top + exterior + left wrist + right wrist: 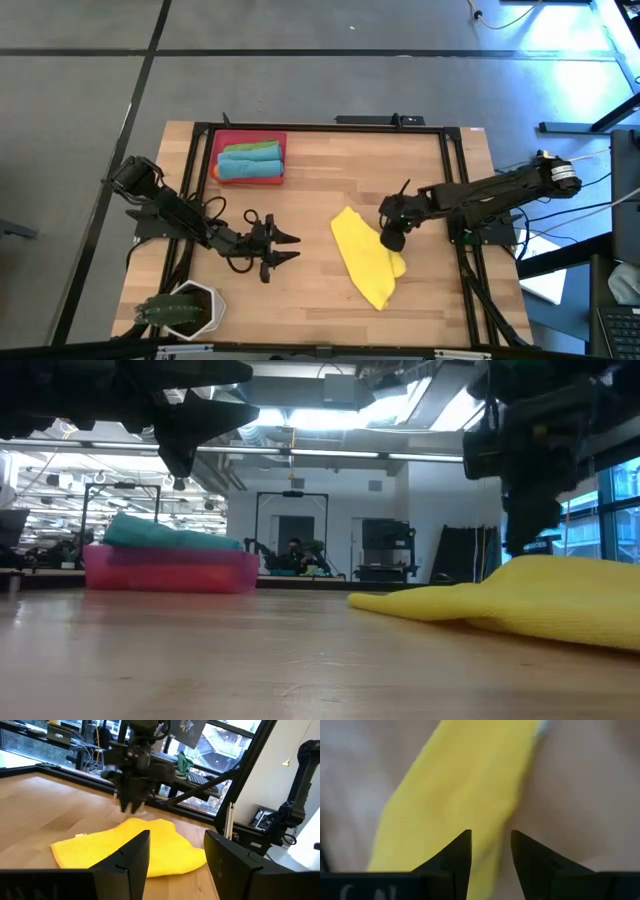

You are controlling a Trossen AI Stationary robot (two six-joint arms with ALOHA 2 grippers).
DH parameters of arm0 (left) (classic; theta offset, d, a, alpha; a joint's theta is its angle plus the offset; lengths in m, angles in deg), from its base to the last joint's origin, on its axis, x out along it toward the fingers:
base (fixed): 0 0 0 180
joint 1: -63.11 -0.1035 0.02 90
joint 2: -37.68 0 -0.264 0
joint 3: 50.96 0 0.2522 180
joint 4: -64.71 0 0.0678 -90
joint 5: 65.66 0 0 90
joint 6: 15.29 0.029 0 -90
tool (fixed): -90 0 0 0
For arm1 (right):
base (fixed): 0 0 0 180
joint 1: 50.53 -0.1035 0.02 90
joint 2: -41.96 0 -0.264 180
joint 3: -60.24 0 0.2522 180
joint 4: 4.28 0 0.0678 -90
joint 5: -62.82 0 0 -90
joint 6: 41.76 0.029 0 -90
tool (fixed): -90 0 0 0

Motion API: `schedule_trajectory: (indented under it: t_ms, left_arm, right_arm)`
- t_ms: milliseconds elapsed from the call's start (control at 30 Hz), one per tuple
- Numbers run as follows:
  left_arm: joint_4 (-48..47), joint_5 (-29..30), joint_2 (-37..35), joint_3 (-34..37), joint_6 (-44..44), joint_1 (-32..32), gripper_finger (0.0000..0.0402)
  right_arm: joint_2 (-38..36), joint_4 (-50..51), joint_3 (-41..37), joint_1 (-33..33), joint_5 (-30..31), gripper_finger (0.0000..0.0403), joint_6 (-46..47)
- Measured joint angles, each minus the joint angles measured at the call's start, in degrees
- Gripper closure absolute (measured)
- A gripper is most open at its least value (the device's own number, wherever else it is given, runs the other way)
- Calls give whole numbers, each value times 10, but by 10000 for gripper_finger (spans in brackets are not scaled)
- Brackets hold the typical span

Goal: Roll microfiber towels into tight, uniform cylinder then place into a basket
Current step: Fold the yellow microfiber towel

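Two tools in play. Right tool (391, 240) hangs over the right edge of the yellow towel (365, 262), fingers parted with a gap between them, nothing pinched; its wrist view looks straight down on the yellow cloth running past the fingertips. Left tool (283, 248) sits well apart to the left over bare bench (320, 180), fingers spread and empty, pointed toward the towel.

Yellow towel lies loosely folded into a long strip near bench centre, slanting toward the near edge, a folded flap sticking out beside the right tool. Not yet rolled.

Handling, as judged: light, soft, limp microfiber; it will sag and slip out of shape unless pinned. Nap should grip the wood a little. Best hold looks like a narrow end of the strip, pinching both layers at the corner, with the other tool pressing the cloth flat while rolling.

Red basket (249, 158) stands at the far left of the bench, already holding teal and green towels (250, 160), with orange showing at the rim.
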Motion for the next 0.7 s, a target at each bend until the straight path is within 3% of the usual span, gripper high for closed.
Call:
schedule_trajectory:
  t_ms: [167, 467, 567, 700]
  left_arm:
    - [-5, 0, 0, 0, 0, 0, 227]
    - [-17, 0, 0, 0, 0, -3, 227]
    - [-17, 1, 0, 0, 0, -4, 227]
    - [-17, 5, 0, 0, 0, -12, 227]
  right_arm:
    - [20, -85, -44, 2, -91, 264, 0]
    - [42, -213, -77, 5, -105, 272, -43]
    - [42, -229, -68, 5, -106, 302, -78]
    - [42, -232, -46, 5, -105, 378, -144]
